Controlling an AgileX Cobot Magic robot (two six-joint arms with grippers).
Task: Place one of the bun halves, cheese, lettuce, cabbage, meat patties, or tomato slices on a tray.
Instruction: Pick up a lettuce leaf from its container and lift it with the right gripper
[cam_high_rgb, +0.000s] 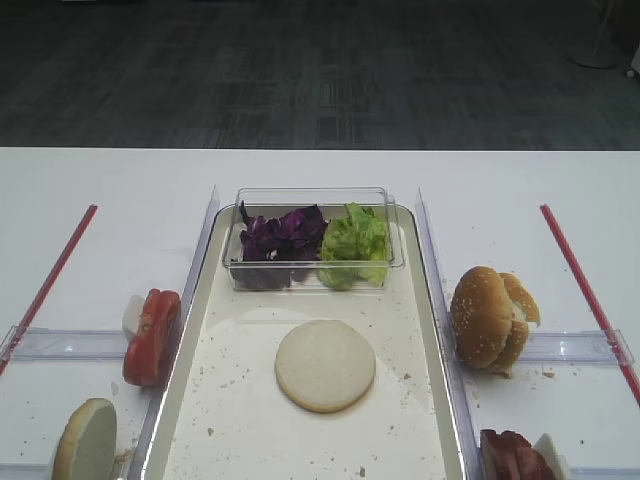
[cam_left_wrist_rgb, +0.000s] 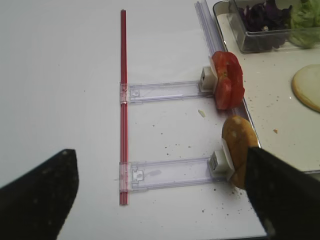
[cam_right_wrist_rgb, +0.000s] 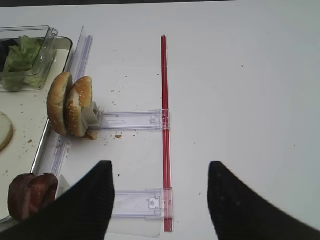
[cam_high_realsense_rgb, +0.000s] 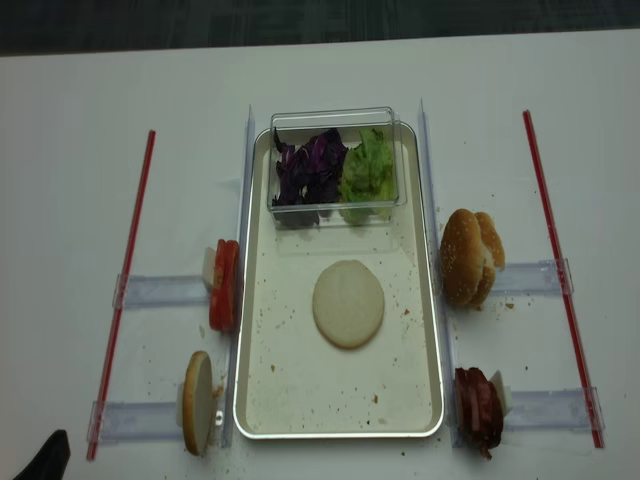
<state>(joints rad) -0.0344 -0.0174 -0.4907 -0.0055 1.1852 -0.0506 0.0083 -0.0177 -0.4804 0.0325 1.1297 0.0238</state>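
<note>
A pale bun disc (cam_high_rgb: 325, 365) lies flat in the middle of the tray (cam_high_rgb: 420, 400). At the tray's far end, a clear box holds the cabbage (cam_high_rgb: 283, 235) and the lettuce (cam_high_rgb: 353, 240). Tomato slices (cam_high_rgb: 152, 337) and a bun half (cam_high_rgb: 85, 440) stand on edge left of the tray. Sesame bun halves (cam_high_rgb: 490, 318) and meat patties (cam_high_rgb: 510, 458) stand to its right. No cheese is in view. My right gripper (cam_right_wrist_rgb: 160, 172) hangs open over bare table, right of the patties (cam_right_wrist_rgb: 30, 195). My left gripper (cam_left_wrist_rgb: 159, 152) is open, with its right finger beside the bun half (cam_left_wrist_rgb: 239, 150).
Two red rods (cam_high_realsense_rgb: 125, 290) (cam_high_realsense_rgb: 560, 270) lie along the table's outer sides, joined to clear plastic rails (cam_high_realsense_rgb: 160, 292) (cam_high_realsense_rgb: 530, 277) that hold the food upright. Clear guide strips run along both long sides of the tray. Crumbs speckle the tray and the table.
</note>
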